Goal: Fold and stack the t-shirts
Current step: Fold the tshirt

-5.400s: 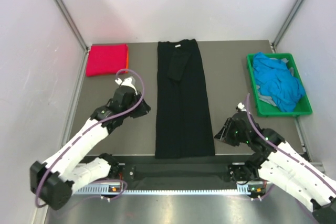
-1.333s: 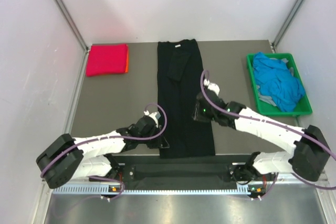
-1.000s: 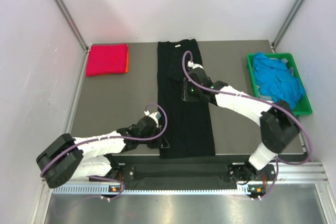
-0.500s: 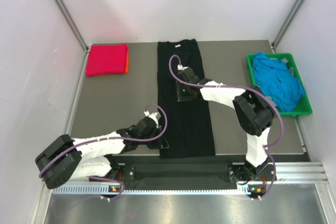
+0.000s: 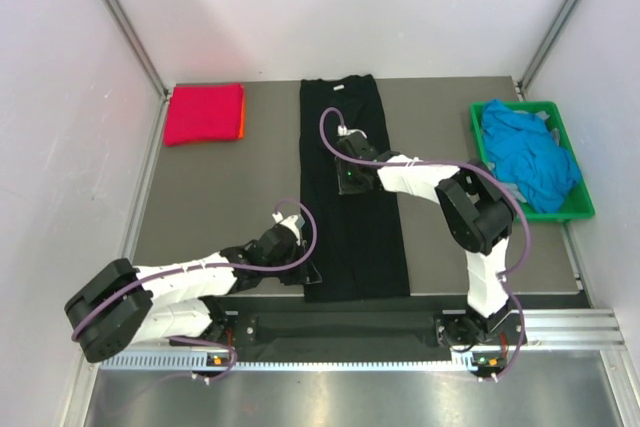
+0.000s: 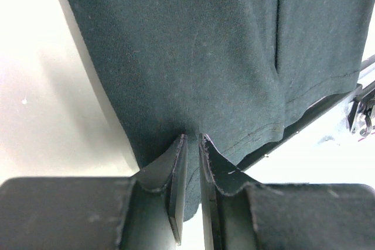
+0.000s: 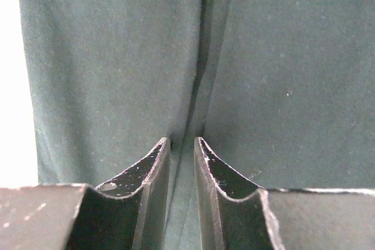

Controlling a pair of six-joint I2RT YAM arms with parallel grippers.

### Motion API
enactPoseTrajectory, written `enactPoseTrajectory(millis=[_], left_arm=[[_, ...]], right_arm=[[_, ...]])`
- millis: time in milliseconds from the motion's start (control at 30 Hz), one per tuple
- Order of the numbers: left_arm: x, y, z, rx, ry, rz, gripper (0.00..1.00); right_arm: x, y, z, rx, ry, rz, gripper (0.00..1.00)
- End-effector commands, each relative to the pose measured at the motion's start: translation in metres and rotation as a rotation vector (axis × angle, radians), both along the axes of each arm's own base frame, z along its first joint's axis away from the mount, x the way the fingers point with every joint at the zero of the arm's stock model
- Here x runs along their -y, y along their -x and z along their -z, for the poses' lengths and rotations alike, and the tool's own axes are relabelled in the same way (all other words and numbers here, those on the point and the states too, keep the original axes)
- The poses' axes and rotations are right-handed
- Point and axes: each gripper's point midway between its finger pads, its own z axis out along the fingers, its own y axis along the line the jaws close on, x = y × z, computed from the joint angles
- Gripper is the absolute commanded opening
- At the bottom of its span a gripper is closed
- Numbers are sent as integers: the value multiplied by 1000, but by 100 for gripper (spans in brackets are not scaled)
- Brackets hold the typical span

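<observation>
The large black cloth t-shirt (image 5: 352, 232) lies flat in a long folded strip down the middle of the grey bench (image 5: 210, 197). The left end effector (image 6: 190, 140) pinches its near left hem corner; the right end effector (image 7: 181, 141) nips a lengthwise fold edge farther up.

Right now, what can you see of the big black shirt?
The black t-shirt is soft, matte cloth folded into a long narrow strip, lying flat on the grey table, collar and small neck label at the far end. The left gripper pinches its near left corner; the right gripper straddles a crease mid-shirt.
</observation>
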Motion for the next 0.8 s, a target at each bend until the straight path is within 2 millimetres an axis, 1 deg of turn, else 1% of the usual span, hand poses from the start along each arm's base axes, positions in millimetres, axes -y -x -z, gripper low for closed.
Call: enactPoseTrajectory(millis=[0, 167, 267, 400, 433, 567, 700, 767], left_arm=[[-7, 3, 8, -4, -36, -4, 19], [-7, 3, 9, -5, -39, -5, 19], [-5, 3, 8, -5, -37, -1, 19], [-4, 3, 10, -8, -48, 5, 19], [-5, 4, 11, -9, -53, 5, 19], [-8, 6, 13, -10, -62, 3, 18], [-8, 7, 14, -14, -61, 2, 19], [-8, 8, 13, -13, -60, 4, 18]], right_arm=[[-10, -25, -18, 74, -49, 19, 24], [-10, -25, -14, 63, -38, 23, 24], [-9, -27, -13, 65, -32, 29, 20], [-8, -29, -14, 69, -23, 27, 7], [-7, -29, -14, 72, -16, 25, 0], [0, -34, -20, 96, 17, 50, 0], [3, -39, -26, 111, 28, 52, 0], [5, -39, -26, 107, 44, 54, 0]])
